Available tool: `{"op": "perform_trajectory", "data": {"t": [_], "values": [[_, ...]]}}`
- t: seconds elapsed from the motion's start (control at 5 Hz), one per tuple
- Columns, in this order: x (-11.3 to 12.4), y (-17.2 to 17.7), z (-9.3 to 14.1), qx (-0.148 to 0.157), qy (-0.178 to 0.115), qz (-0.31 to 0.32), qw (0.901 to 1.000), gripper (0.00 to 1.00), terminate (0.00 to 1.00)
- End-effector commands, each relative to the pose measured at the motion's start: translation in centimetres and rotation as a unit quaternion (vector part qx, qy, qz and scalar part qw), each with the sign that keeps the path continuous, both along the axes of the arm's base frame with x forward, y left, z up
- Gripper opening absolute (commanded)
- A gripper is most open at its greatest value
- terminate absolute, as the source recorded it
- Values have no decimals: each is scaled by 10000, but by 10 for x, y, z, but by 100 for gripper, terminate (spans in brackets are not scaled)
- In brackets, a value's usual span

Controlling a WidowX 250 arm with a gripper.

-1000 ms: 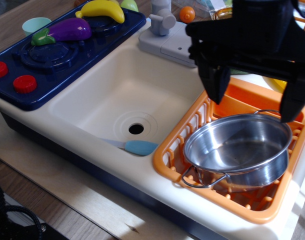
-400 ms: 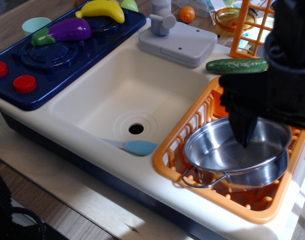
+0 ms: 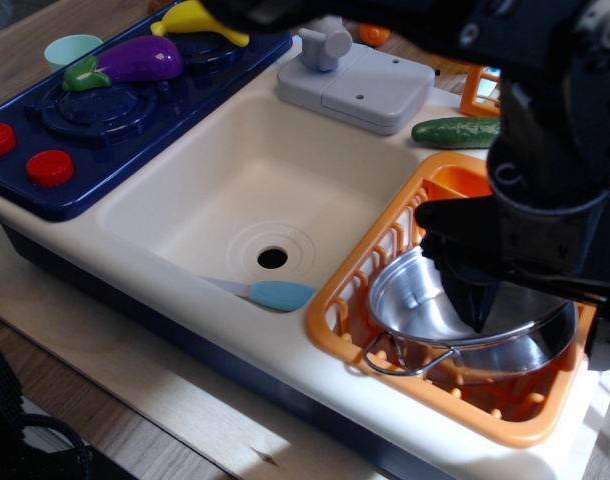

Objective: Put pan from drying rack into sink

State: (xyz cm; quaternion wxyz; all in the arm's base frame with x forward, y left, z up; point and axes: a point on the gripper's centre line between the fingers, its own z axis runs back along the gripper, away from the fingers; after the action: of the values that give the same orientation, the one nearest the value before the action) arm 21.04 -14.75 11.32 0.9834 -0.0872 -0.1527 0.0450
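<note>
The shiny steel pan point(image 3: 415, 300) sits in the orange drying rack point(image 3: 350, 300) at the right, one wire loop handle pointing to the front. My black gripper point(image 3: 540, 322) has come down over the pan and hides part of it. One finger point(image 3: 473, 298) points down inside the bowl. The other finger is near the frame's right edge, outside the pan's rim, mostly cut off. The jaws stand wide apart, astride the pan's right side, not closed on it. The cream-white sink point(image 3: 235, 190) lies left of the rack.
A light-blue spatula point(image 3: 280, 295) lies in the sink by the drain. The grey faucet block point(image 3: 355, 85) stands behind the sink, and a cucumber point(image 3: 455, 131) lies behind the rack. The blue stovetop point(image 3: 115, 110) with an eggplant point(image 3: 135, 60) is at the left.
My gripper has dropped from above the rack and shifted right, so that one finger now reaches into the pan. The pan has not moved.
</note>
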Motion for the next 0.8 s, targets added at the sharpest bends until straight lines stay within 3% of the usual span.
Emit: {"op": "perform_trajectory", "data": {"t": [0.0,0.2,0.6], "values": [[7,0,13,-149,-92,89,9998,0,0],[10,-7,21,-177,37,133,9997,0,0],[11,3,63,310,305,295,9986,0,0]]}}
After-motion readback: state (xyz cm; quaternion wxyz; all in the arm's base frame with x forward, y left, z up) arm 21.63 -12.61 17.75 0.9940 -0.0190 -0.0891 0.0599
